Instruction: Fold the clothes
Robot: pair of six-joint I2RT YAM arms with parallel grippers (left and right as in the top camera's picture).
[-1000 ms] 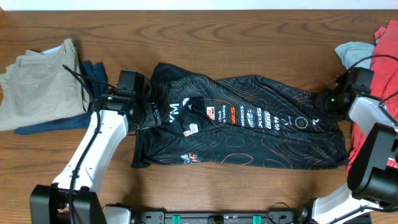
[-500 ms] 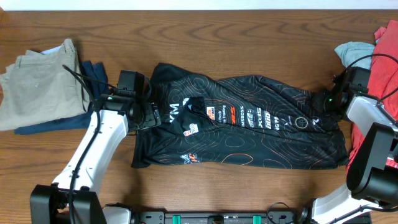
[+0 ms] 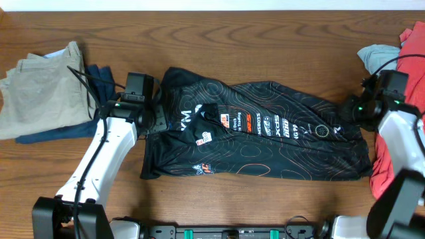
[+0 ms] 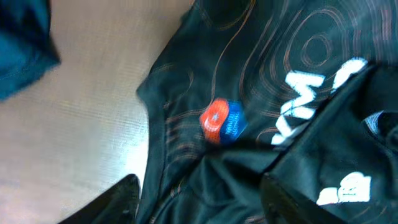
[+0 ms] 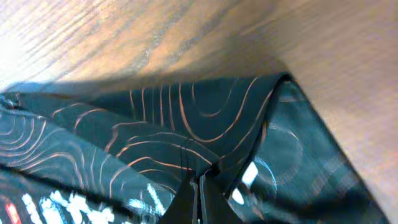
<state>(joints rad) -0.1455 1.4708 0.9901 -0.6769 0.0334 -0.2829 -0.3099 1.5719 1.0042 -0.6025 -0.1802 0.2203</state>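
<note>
The black jersey (image 3: 265, 149) with thin orange contour lines and white and red logos lies spread across the table's middle, with a sleeve folded over its left part. My left gripper (image 3: 157, 121) is at its left edge. In the left wrist view the jaws (image 4: 202, 202) are wide open and straddle bunched jersey fabric (image 4: 280, 74) near a red and blue round logo. My right gripper (image 3: 347, 109) is at the jersey's right edge. In the right wrist view its fingers (image 5: 198, 186) are shut together on a fold of the jersey (image 5: 155, 124).
Khaki trousers (image 3: 40, 86) lie on a navy garment (image 3: 99, 76) at the far left; the navy cloth also shows in the left wrist view (image 4: 18, 50). A pale blue garment (image 3: 377, 56) and a red garment (image 3: 412, 46) are piled at the right edge, under my right arm.
My left gripper has drawn back slightly up and left at the jersey's edge. My right arm has shifted slightly to the right. The jersey lies much as before.
</note>
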